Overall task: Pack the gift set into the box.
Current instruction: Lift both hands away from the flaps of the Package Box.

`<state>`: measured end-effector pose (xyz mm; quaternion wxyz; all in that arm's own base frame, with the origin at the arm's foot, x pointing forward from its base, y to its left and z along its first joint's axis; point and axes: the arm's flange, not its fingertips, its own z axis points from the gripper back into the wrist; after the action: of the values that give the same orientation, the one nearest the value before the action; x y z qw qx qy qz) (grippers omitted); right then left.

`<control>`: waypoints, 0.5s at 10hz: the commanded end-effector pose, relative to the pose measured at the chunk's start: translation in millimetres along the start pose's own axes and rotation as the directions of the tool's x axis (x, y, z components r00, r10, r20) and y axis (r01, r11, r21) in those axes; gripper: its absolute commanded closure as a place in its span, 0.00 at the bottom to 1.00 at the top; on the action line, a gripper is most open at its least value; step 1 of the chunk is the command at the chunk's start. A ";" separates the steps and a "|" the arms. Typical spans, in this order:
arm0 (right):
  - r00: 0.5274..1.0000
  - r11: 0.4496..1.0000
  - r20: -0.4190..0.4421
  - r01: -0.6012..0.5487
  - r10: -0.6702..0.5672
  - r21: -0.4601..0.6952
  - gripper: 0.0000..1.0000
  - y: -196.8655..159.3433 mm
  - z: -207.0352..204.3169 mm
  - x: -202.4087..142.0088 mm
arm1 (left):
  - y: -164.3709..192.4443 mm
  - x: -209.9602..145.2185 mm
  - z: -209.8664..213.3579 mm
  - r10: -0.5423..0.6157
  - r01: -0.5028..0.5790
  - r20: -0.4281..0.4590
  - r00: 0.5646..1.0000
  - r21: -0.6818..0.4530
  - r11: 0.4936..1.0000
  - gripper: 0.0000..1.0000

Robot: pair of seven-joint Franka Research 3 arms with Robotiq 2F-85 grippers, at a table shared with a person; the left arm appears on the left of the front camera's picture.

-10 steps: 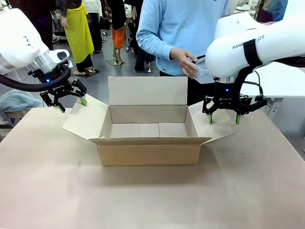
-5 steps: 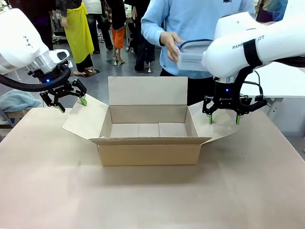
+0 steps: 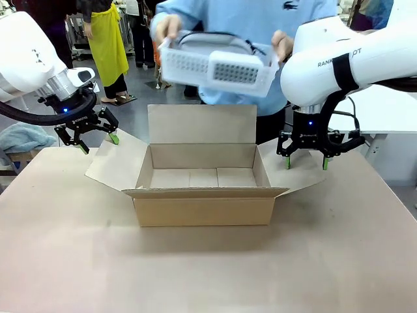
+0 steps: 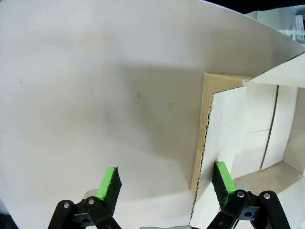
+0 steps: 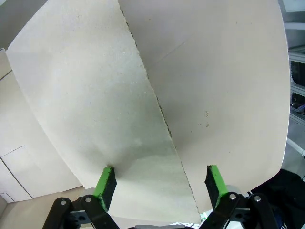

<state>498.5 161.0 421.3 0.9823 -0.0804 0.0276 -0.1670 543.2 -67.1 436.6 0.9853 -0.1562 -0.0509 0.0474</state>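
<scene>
While a person (image 3: 247,19) held the gift set (image 3: 218,65) at the top middle, above the open box (image 3: 202,195), my left jaws and right jaws hung wide open, empty, over its side flaps (image 3: 114,166). Best, I thought, to keep both flaps spread.

I see the gift set (image 3: 218,64) only as a blur, its dotted panels hard to read, and the person's hands (image 3: 168,27) at its ends are blurred too. The box (image 3: 203,210) runs off my left wrist view's right edge, and in the front view its near wall hides the near floor inside.
</scene>
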 end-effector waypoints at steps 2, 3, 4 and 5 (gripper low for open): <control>1.000 1.000 0.014 -0.010 0.011 -0.019 0.00 -1.3 0.9 -0.4 | -0.8 -1.5 2.2 0.009 -0.009 0.006 1.000 0.013 1.000 0.00; 1.000 1.000 0.014 -0.010 0.011 -0.019 0.00 -1.3 0.9 -0.4 | -0.8 -1.5 2.2 0.009 -0.009 0.006 1.000 0.013 1.000 0.00; 1.000 1.000 0.014 -0.010 0.011 -0.019 0.00 -1.3 0.9 -0.4 | -0.8 -1.5 2.2 0.009 -0.009 0.006 1.000 0.013 1.000 0.00; 1.000 1.000 0.014 -0.010 0.011 -0.019 0.00 -1.3 0.9 -0.4 | -0.8 -1.5 2.2 0.009 -0.009 0.006 1.000 0.013 1.000 0.00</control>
<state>498.5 161.0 421.3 0.9823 -0.0804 0.0277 -0.1670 543.2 -67.1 436.6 0.9853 -0.1562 -0.0509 0.0474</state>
